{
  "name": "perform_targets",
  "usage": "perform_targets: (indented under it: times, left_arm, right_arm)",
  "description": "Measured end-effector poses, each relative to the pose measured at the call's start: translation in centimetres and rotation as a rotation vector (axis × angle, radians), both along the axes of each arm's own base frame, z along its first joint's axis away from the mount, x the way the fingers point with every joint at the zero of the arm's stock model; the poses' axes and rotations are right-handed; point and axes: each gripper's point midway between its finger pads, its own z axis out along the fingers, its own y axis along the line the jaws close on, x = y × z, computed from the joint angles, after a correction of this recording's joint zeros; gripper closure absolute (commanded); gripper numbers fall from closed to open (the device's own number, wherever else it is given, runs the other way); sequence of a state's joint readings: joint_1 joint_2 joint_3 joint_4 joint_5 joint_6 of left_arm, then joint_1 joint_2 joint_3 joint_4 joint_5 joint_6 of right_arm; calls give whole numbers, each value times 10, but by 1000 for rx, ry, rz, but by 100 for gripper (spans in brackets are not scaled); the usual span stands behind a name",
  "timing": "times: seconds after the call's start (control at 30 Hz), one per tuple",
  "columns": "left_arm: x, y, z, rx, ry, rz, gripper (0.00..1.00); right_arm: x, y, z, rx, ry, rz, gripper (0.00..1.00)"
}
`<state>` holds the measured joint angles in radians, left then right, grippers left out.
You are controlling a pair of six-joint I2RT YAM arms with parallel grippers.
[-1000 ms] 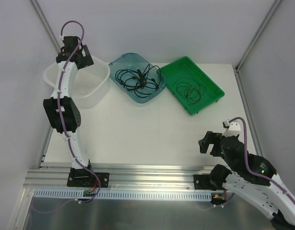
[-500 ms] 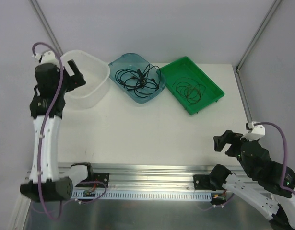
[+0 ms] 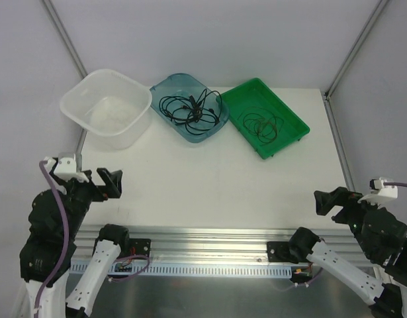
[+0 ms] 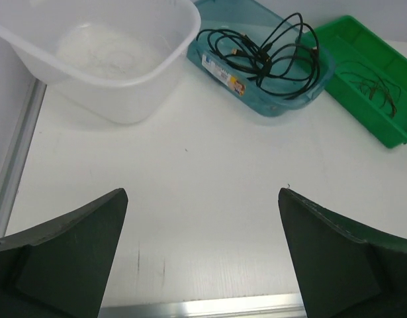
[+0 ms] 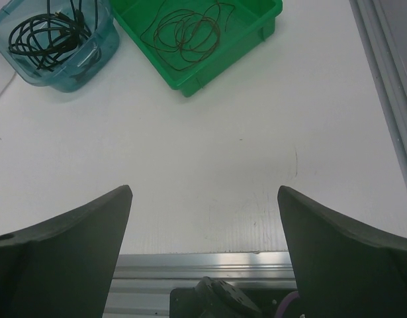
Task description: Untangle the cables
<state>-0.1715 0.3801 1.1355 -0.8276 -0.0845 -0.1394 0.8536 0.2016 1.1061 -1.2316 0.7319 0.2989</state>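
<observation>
A tangle of black cables lies in the blue tray; it also shows in the left wrist view and the right wrist view. A thin dark brown cable coil lies in the green tray, and shows in the right wrist view and the left wrist view. My left gripper is open and empty over the table's near left edge. My right gripper is open and empty over the near right edge. Both are far from the cables.
A clear plastic tub stands at the back left, with nothing in it. An aluminium rail runs along the table's near edge. Slanted frame posts stand at the back corners.
My left arm has swung back from the clear tub to the near left edge. My right arm has drawn back toward the near right corner. The cables have not moved.
</observation>
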Motion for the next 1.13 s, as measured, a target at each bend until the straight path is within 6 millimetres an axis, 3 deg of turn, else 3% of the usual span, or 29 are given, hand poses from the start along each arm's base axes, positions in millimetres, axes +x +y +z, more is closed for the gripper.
perform_targets:
  times: [0.13, 0.27, 0.33, 0.5, 0.73, 1.13]
  left_arm:
    - [-45, 8, -24, -26, -40, -5, 1]
    - [-92, 23, -21, -65, -155, 26, 1]
    - [-103, 28, -16, -80, -172, 44, 1]
    - [-104, 39, -25, -99, -138, 117, 1]
    - [-101, 58, -34, -132, -108, 252, 1]
    - [-98, 64, -41, -152, -91, 298, 1]
  right_arm:
    - [-7, -7, 4, 12, -22, 8, 3]
    - [-15, -18, 3, 36, -56, 10, 3]
    - [-20, -24, 3, 56, -81, 10, 3]
    - [-29, -37, 1, 86, -124, 1, 3]
    - [-28, -38, 2, 76, -128, 2, 3]
    - [-29, -38, 1, 56, -128, 15, 3]
